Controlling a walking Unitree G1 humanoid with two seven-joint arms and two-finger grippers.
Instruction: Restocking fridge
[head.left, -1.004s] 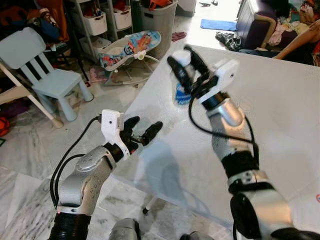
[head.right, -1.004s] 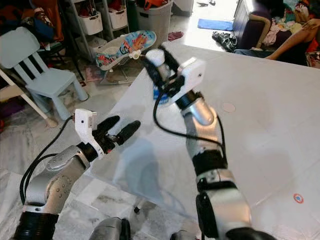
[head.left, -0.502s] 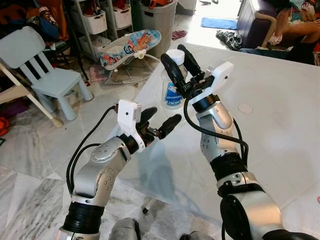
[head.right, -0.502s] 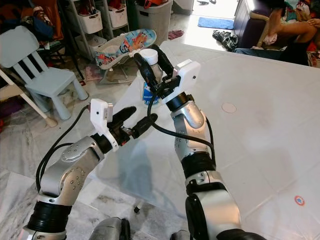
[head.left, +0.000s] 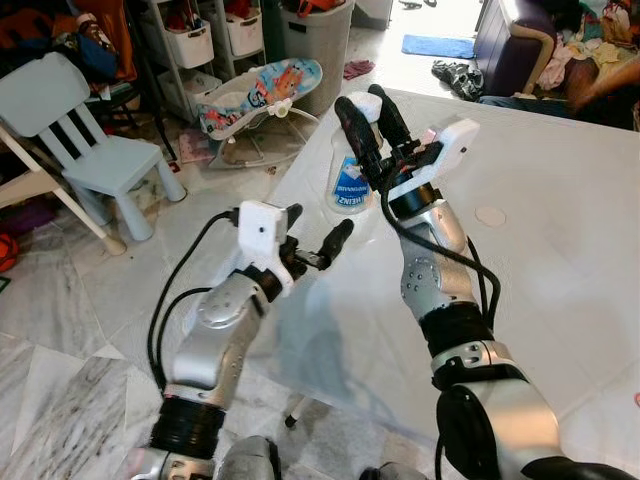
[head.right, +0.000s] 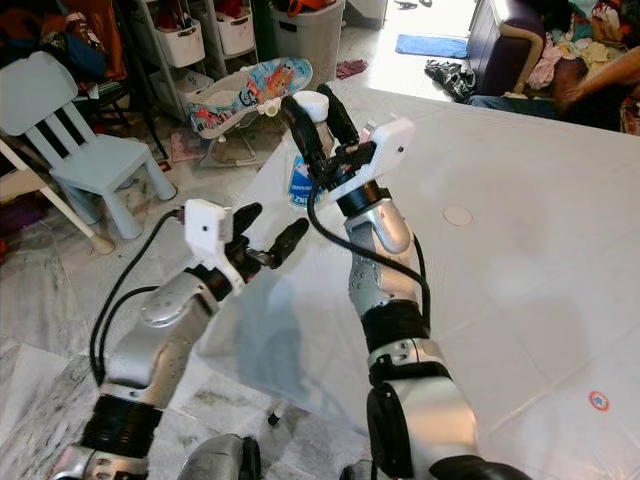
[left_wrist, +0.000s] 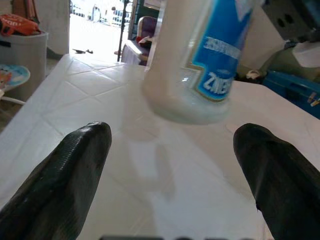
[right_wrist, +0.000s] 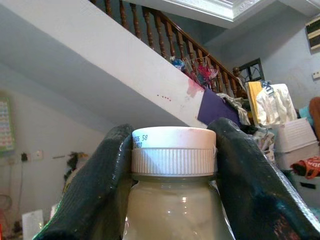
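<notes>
Right wrist view: my right gripper (right_wrist: 172, 165) is clamped on the white ribbed cap of the jar (right_wrist: 172, 200), one black finger (right_wrist: 95, 190) on each side of the lid. Pale creamy contents show through the clear body below the cap.

Head views: the jar (head.left: 350, 175) has a blue label and hangs upright under my right gripper (head.left: 368, 110), towards the far-left corner of the white table (head.left: 560, 230). From the left wrist view its base looks lifted just clear of the tabletop, though I cannot be sure of the gap.

My left gripper (head.left: 312, 235) is spread wide and empty, near the table's edge, just short of and below the jar. The left wrist view puts the jar's base (left_wrist: 192, 75) between and beyond my two fingertips (left_wrist: 65, 170).

Progress, as I judge it: early. The jar is picked up and secured, which is the only step done. No fridge can be seen in these frames, so the carry, the door opening and the placing on a shelf all remain. The left gripper looks posed to support the jar or take it over.

Surroundings: a light blue child's chair (head.left: 80, 130) and a baby bouncer (head.left: 260, 90) on the floor beyond the table.
</notes>
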